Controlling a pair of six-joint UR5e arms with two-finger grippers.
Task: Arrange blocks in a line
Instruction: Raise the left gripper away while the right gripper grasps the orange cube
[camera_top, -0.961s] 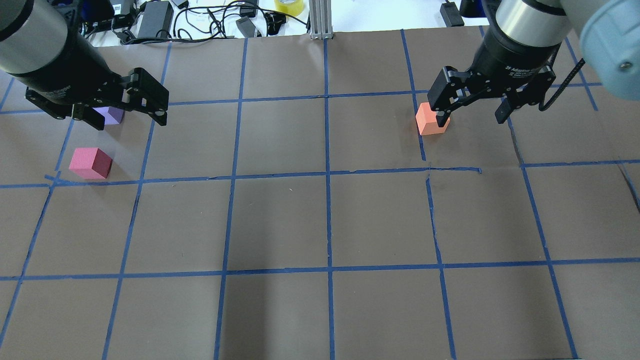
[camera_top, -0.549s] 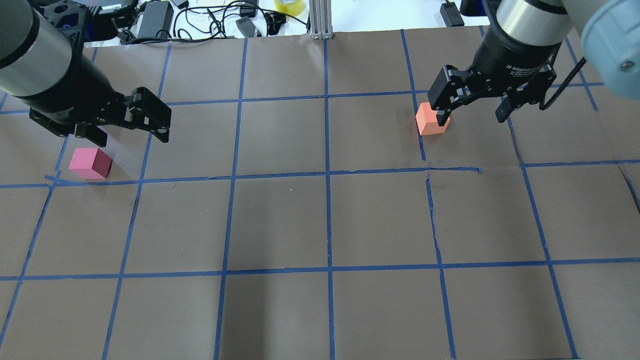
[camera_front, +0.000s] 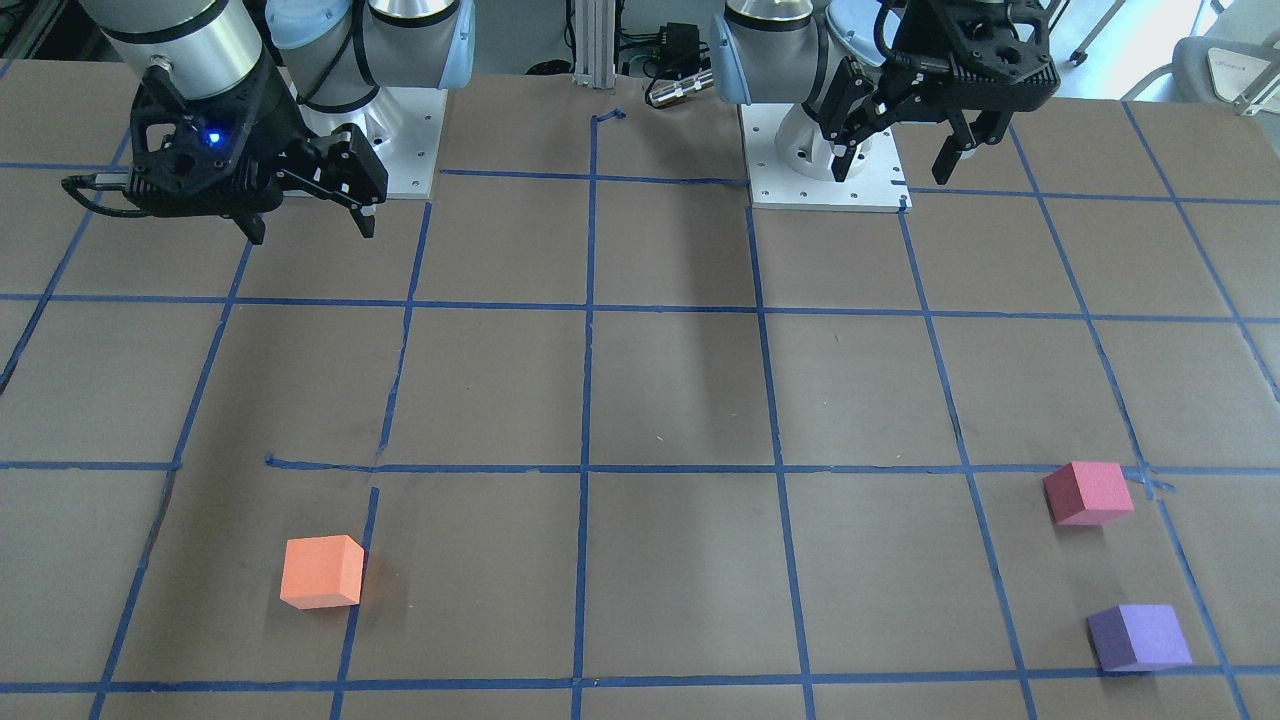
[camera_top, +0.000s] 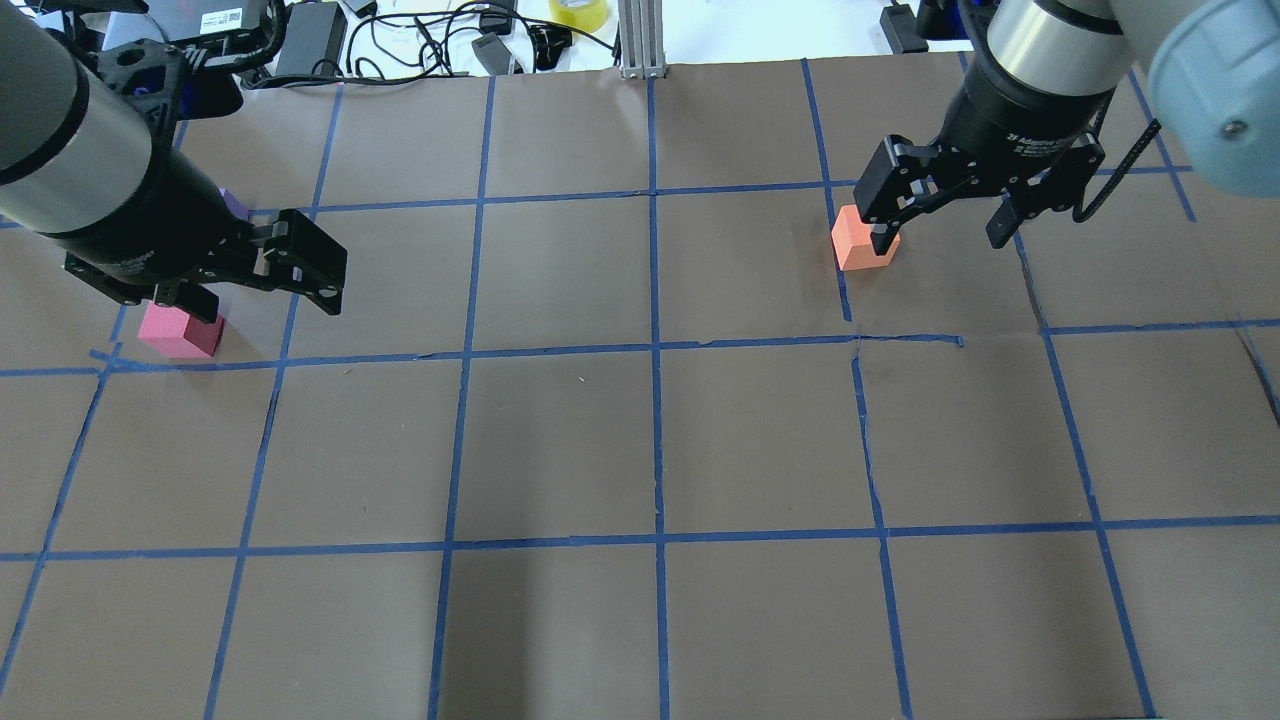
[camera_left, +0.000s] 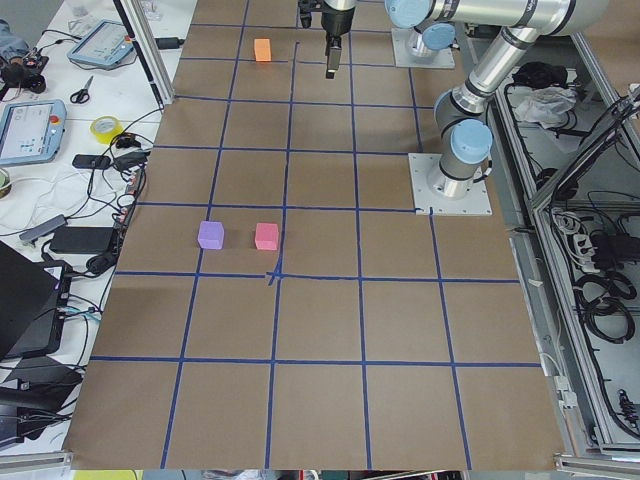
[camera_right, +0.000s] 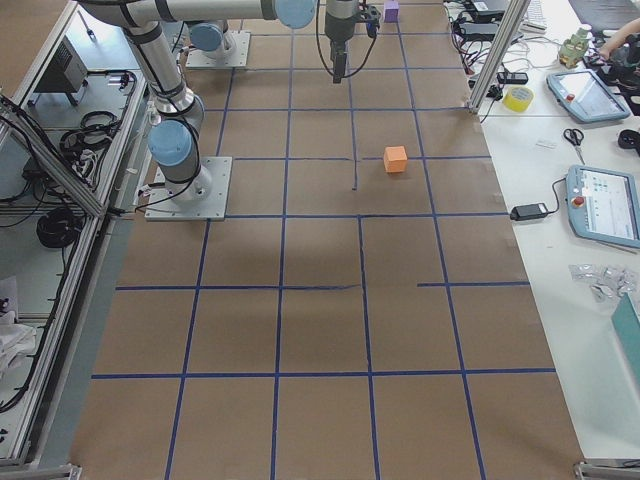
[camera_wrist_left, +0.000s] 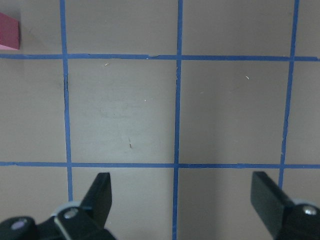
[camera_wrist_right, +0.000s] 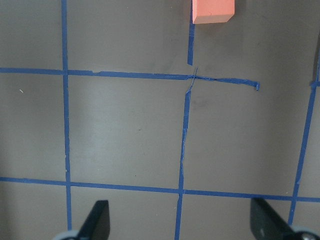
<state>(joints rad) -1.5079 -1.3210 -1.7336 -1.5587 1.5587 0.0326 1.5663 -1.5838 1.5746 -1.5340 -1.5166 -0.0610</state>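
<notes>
Three cubes lie on the brown paper. The orange block (camera_front: 322, 572) (camera_top: 850, 240) (camera_wrist_right: 212, 11) lies on the right arm's side. The pinkish-red block (camera_front: 1088, 492) (camera_top: 175, 337) (camera_wrist_left: 9, 31) and the purple block (camera_front: 1138, 637) (camera_left: 211, 235) lie close together on the left arm's side. In the overhead view only a sliver of the purple block (camera_top: 236, 204) shows behind the left arm. My left gripper (camera_top: 265, 292) (camera_front: 893, 150) (camera_wrist_left: 184, 200) is open and empty, high above the table. My right gripper (camera_top: 940, 235) (camera_front: 310, 225) (camera_wrist_right: 181, 220) is open and empty, also high up.
Blue tape lines (camera_top: 655, 350) grid the paper. Cables and power bricks (camera_top: 310, 35), a yellow tape roll (camera_top: 578, 12) and an aluminium post (camera_top: 640, 40) sit beyond the far edge. The arm base plates (camera_front: 825, 170) stand at the robot's side.
My left arm has moved toward the robot's side; it now hides most of the purple block and overlaps the pinkish-red one in the overhead view. The right arm barely moved.
</notes>
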